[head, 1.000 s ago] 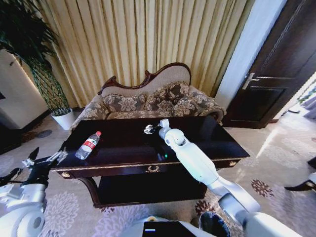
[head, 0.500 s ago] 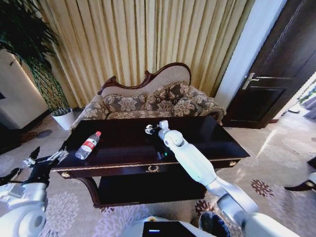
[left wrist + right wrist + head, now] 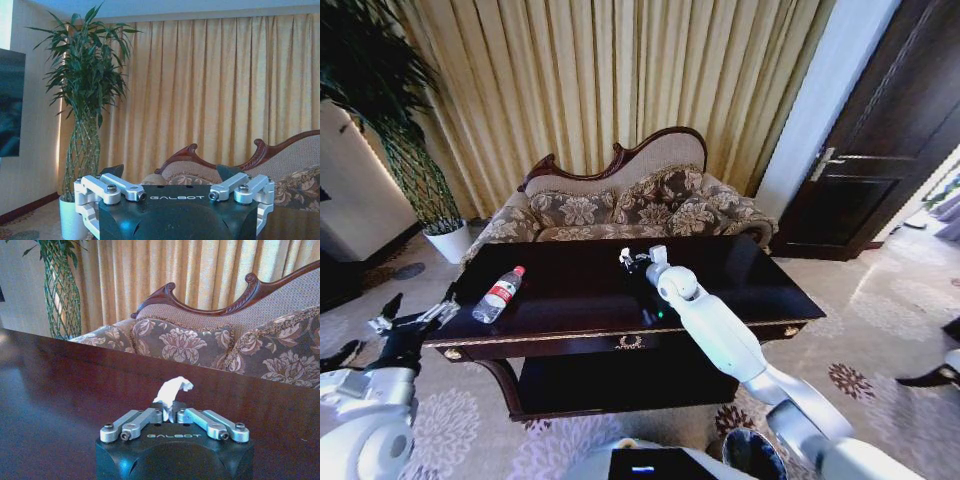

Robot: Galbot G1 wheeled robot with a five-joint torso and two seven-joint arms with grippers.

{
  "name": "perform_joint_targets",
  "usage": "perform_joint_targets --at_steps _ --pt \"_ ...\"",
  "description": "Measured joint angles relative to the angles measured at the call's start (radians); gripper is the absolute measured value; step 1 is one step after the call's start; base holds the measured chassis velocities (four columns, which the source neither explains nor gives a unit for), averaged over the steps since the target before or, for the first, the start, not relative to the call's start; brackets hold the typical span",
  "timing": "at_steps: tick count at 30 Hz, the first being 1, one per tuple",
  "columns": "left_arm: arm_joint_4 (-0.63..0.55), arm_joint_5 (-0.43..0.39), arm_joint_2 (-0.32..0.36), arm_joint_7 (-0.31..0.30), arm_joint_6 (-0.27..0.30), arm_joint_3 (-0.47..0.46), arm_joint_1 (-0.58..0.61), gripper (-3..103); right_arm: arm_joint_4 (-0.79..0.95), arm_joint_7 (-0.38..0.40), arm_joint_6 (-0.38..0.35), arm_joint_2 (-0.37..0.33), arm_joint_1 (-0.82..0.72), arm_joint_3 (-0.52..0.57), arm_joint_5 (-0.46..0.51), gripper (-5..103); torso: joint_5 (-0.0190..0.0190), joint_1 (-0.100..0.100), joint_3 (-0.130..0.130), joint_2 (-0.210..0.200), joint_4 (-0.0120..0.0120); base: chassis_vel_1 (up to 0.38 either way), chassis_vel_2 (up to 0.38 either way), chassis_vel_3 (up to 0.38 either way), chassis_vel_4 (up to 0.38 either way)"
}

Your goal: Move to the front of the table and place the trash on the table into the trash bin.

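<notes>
The right pincer (image 3: pixel 170 416) grips a white paper scrap (image 3: pixel 172 389) over the far side of the dark tabletop (image 3: pixel 740 270), while the left pincer (image 3: pixel 417 322) hangs wide open off the table's left end. A plastic bottle (image 3: pixel 499 294) lies near that end; keeping the grip firm should stop the scrap slipping on the way to the bin (image 3: pixel 752 455) by the robot's base

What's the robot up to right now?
Right claw shut on white scrap over the table. Left claw open, idle off table's end. Bottle untouched. Nothing blocking.
</notes>
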Motion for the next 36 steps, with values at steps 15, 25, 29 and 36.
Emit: perform_joint_targets --at_steps 15,25,29,36 --pt "0.031 -0.036 0.043 -0.019 -0.003 -0.011 -0.039 100 0.207 0.000 0.069 -0.117 -0.096 0.333 -0.029 0 0.0002 0.000 0.000 0.000 -0.0008 0.000 0.000 0.000 0.000" --pt "0.060 -0.042 0.086 -0.039 0.011 0.029 -0.084 100 0.337 0.000 0.141 -0.174 -0.320 0.567 -0.082 0 0.0000 0.000 0.000 0.000 0.0000 0.000 0.000 0.000 0.000" --pt "0.059 -0.038 0.094 -0.042 0.020 0.055 -0.101 100 0.369 0.000 0.168 -0.190 -0.371 0.635 -0.094 0 0.0001 0.000 0.000 0.000 -0.0001 0.000 0.000 0.000 0.000" --pt "0.059 -0.023 0.094 -0.043 0.024 0.083 -0.105 100 0.431 0.000 0.165 -0.204 -0.416 0.650 -0.044 0 -0.0002 0.000 0.000 0.000 0.0000 0.000 0.000 0.000 0.000"
